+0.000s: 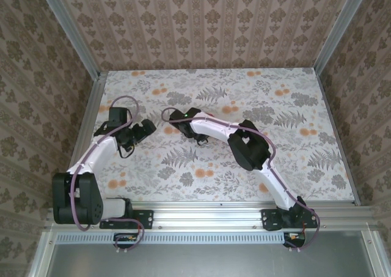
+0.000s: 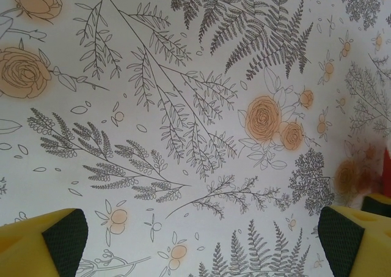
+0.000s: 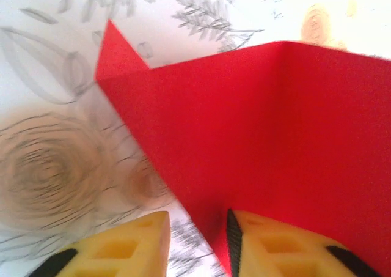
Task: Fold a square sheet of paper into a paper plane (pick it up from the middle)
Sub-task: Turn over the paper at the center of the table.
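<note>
Mid-fold: the creased thin bright red paper sheet (image 3: pixel 263 136) meets the narrowly parted right hand (image 3: pixel 197 235); left hand (image 2: pixel 198 240) spread wide. Next, probably, press the crease flat.

A tablecloth (image 1: pixel 208 93) covers the table, white and printed with grey fern sprays and orange roses. From above, patterned beige wallpaper (image 1: pixel 201 20) lines the walls at 9, 12 and 3 o'clock, with aluminium posts (image 1: pixel 68 27) at 11 and 1. A metal rail (image 1: pixel 208 211) runs along 6 o'clock. In the left wrist view an orange rose (image 2: pixel 264 119) sits toward 3 o'clock, and a large fern (image 2: pixel 263 26) at 1.
</note>
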